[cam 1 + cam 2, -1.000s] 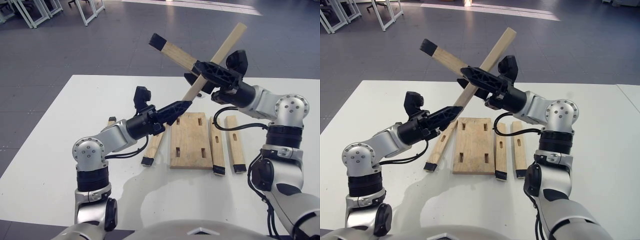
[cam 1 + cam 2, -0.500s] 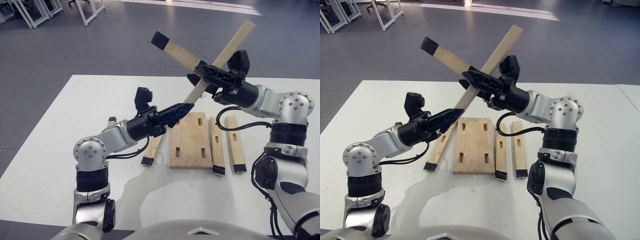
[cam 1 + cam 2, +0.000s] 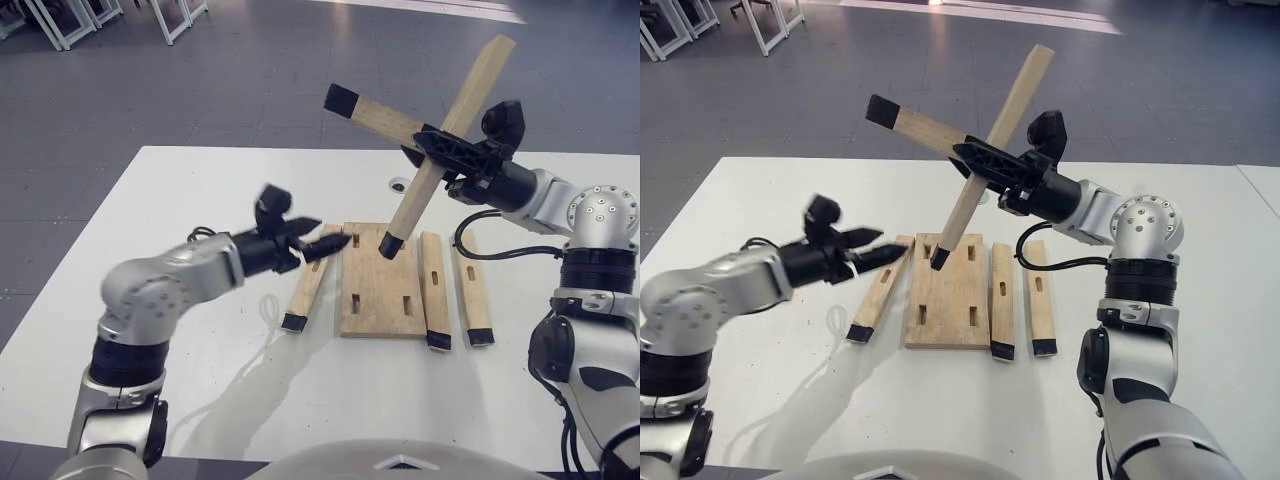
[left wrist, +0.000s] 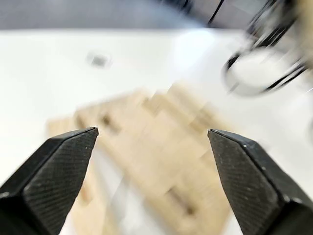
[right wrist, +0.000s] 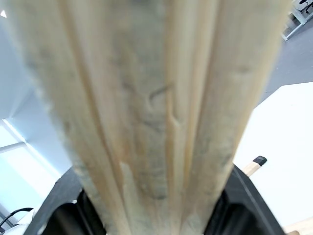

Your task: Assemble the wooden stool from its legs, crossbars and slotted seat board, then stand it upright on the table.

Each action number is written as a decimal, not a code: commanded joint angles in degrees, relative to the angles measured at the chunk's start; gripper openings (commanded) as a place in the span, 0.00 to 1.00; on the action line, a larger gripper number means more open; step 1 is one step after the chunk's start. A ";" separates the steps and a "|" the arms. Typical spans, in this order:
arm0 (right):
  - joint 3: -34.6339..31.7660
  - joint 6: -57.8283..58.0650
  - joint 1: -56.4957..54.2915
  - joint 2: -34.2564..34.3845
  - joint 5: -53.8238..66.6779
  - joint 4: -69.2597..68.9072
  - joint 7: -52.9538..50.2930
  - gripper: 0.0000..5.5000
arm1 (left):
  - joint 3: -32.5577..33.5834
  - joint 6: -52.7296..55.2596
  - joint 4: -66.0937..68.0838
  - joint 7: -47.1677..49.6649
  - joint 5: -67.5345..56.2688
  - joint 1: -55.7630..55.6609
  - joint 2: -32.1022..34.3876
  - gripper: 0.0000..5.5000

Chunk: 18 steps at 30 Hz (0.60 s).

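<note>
My right gripper (image 3: 433,150) is shut on a cross of two joined wooden legs (image 3: 440,135), held in the air. The long leg's black foot (image 3: 388,243) hangs high above the slotted seat board (image 3: 378,292), which lies flat on the white table (image 3: 180,200). Up close, the leg's wood (image 5: 156,122) runs from top to bottom through the middle of the right wrist view. My left gripper (image 3: 318,236) is open and holds nothing, high over the far end of a loose leg (image 3: 303,292) left of the board. Its fingers (image 4: 54,171) stand wide apart above the blurred board (image 4: 161,147).
Two slotted wooden bars (image 3: 433,290) (image 3: 470,292) lie side by side just right of the seat board. A small round hole (image 3: 399,184) sits in the table behind it. Bare table stretches left and toward the front edge.
My left gripper has drawn back left and down from the cross's lower end and now stands open. My right gripper has carried the cross right and turned it steeper.
</note>
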 commanded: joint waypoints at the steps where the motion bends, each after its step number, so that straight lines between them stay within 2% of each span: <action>1: -1.08 -1.48 -1.11 -0.74 -0.59 0.12 0.11 0.37 | -18.78 1.92 -4.99 2.04 18.23 -2.17 4.10 0.76; 5: -1.99 -2.26 -1.05 -0.09 -0.68 -0.01 -1.03 0.37 | -22.53 3.00 -5.83 0.54 25.31 -3.74 2.58 0.76; 14: -1.96 -3.24 0.47 1.20 -0.93 -0.75 -2.42 0.37 | -19.74 5.40 -4.95 -2.92 27.46 -1.69 -3.85 0.76; 18: -2.16 -3.43 -0.15 1.36 -0.75 -0.13 -2.46 0.37 | -24.04 3.75 -2.80 -5.15 32.23 -1.74 -1.79 0.76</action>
